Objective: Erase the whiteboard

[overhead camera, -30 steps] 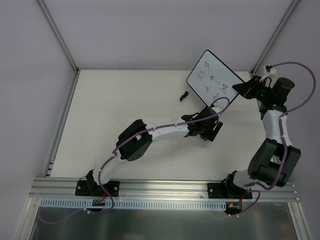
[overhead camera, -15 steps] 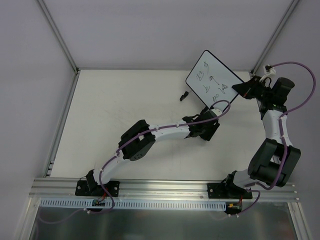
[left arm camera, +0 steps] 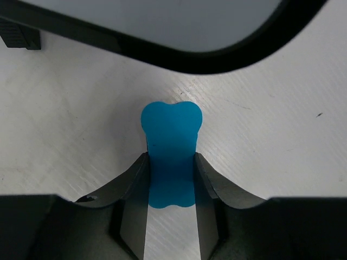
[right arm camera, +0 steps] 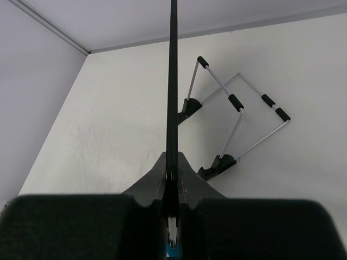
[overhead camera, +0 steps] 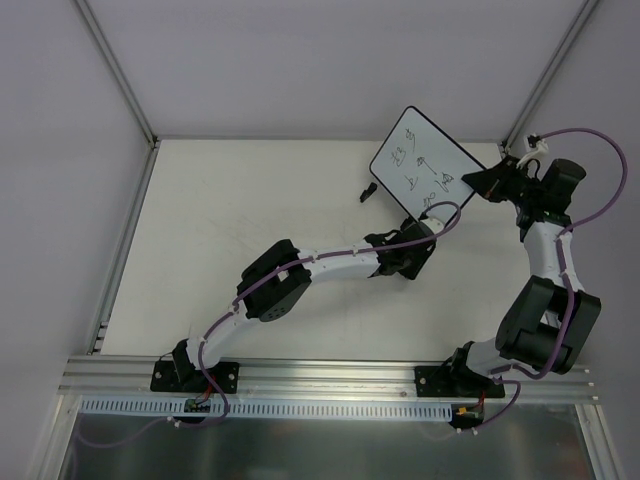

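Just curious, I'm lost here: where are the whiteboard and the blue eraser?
whiteboard [overhead camera: 425, 160]: top external view, centre of its white face.
blue eraser [left arm camera: 171, 127]: left wrist view, its exposed upper half.

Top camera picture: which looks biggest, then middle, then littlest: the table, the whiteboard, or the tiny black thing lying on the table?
1. The table, biggest by far.
2. The whiteboard; the right gripper holds it lifted, nearer the camera, yet the order is clear.
3. The tiny black thing, littlest.

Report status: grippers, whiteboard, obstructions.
Left gripper shut on blue eraser. Right gripper shut on whiteboard edge, board raised, marks unerased. Nothing between eraser and board; wire stand on table beside it.
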`<control>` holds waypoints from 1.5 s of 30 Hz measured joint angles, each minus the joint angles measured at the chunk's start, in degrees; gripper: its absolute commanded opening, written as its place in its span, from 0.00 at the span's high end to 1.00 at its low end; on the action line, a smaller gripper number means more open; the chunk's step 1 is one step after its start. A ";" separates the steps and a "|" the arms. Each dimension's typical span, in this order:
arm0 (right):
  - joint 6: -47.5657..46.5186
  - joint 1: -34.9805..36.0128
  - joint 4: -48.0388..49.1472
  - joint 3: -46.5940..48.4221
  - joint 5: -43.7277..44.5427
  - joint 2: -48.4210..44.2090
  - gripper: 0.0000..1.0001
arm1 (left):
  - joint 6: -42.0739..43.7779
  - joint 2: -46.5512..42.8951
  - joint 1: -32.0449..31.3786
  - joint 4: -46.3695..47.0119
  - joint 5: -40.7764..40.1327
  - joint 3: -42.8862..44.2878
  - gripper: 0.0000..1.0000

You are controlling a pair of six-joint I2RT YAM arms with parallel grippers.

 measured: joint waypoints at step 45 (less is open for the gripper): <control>11.10 28.48 21.27 -27.93 8.44 -7.26 1.00 | -1.66 -48.92 16.79 38.97 -1.22 -60.35 0.92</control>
